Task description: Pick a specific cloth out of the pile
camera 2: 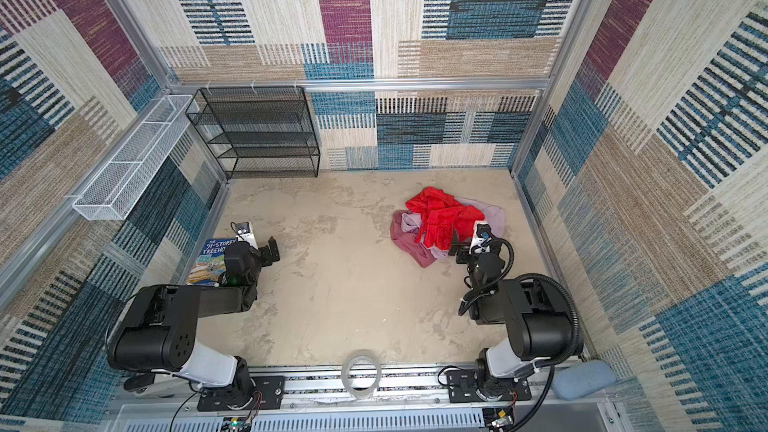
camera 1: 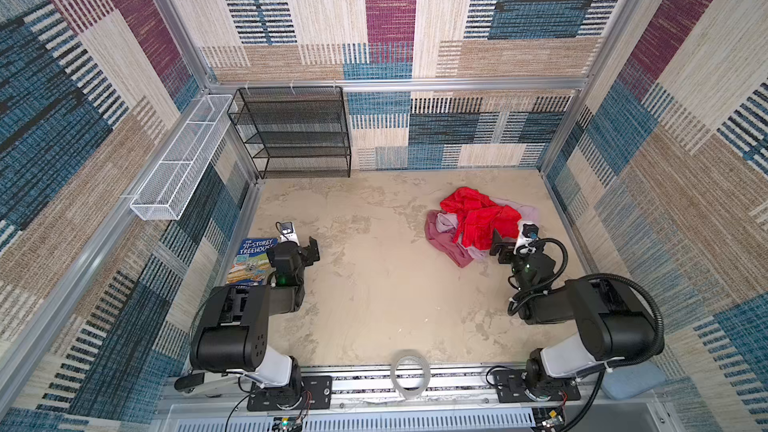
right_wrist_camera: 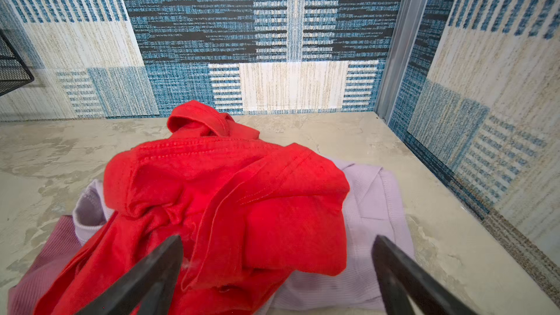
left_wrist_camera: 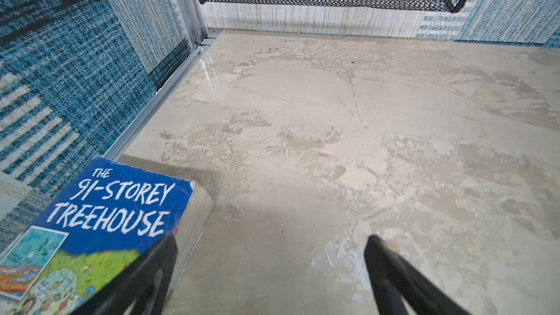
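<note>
Dusty-pink cloth [camera 1: 446, 245] at left edge of pile [camera 1: 478, 218], half buried under red cloth [right_wrist_camera: 227, 192]; hence, probably, right gripper [camera 1: 499, 245] poised alongside, spread wide, empty. Left gripper [camera 1: 312, 249] spread too, idle by book [camera 1: 253, 261].

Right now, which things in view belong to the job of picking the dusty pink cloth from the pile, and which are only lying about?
Belong to the job:
dusty pink cloth, partly under the red cloth
pile
right claw, open, at the pile's near edge

Lying about:
book
black mesh shelf
white wire basket
tape roll
</note>
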Motion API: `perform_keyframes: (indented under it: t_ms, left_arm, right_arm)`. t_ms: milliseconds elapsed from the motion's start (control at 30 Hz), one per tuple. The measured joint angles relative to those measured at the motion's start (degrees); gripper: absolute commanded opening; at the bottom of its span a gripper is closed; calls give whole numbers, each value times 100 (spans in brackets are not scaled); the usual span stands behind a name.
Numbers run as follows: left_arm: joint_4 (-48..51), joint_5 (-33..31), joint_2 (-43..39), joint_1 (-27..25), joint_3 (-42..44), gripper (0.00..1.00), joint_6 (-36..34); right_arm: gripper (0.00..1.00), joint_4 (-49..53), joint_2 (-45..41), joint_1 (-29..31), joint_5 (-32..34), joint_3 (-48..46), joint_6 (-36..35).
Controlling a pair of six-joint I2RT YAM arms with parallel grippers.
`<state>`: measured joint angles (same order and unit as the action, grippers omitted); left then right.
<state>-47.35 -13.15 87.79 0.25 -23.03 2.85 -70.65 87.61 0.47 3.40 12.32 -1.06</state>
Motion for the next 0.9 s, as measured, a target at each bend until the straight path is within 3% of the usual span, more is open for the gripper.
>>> perform_keyframes:
  t_ms: [900]
  left_arm:
    - [7, 140, 7, -2, -24, 99, -4]
  right_arm:
    - [100, 0, 0, 0, 0, 0, 0]
